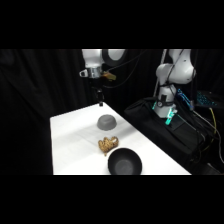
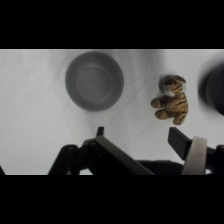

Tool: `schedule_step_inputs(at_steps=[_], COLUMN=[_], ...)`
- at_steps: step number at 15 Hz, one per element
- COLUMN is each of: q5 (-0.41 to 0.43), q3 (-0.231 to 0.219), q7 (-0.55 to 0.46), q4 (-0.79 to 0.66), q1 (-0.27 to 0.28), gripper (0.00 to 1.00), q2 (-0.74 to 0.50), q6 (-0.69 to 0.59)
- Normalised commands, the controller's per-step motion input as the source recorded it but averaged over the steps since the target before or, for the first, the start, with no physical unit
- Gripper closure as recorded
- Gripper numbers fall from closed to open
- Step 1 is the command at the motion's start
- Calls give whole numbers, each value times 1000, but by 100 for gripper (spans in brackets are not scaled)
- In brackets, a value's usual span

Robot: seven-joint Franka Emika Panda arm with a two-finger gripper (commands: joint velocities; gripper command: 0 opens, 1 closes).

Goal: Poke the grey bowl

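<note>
grey bowl (image 2: 94, 80) – upside-down dome on the white table (image 1: 70, 145), ahead-left of the pincer in the wrist view, below and apart from it in the side view | pincer (image 1: 100, 104) – hangs above the table's far end, touching nothing; open or clenched: cannot tell | tiger toy (image 2: 171, 99) – right of the grey bowl, ahead of the pincer | black bowl (image 2: 213, 90) – far right, cut by the edge

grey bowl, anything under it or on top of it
Nothing sits on the grey bowl; it lies upside down as a dome on the white table. Whatever is beneath it is covered and cannot be seen.
</note>
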Motion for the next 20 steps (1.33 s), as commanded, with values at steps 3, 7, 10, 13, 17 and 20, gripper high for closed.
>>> schedule_step_inputs(at_steps=[3, 7, 10, 13, 17, 20], q5=[70, -11, -44, 15, 124, 129], q3=[-86, -51, -9, 4, 5, 7], q7=[95, 162, 185, 132, 52, 68], q4=[-122, -137, -134, -115, -63, -9], q1=[-112, -69, -26, -17, -32, -41], gripper=[0, 39, 74, 100, 98, 98], q2=[-57, -60, -50, 36, 197, 263], q6=[212, 213, 218, 241, 355, 380])
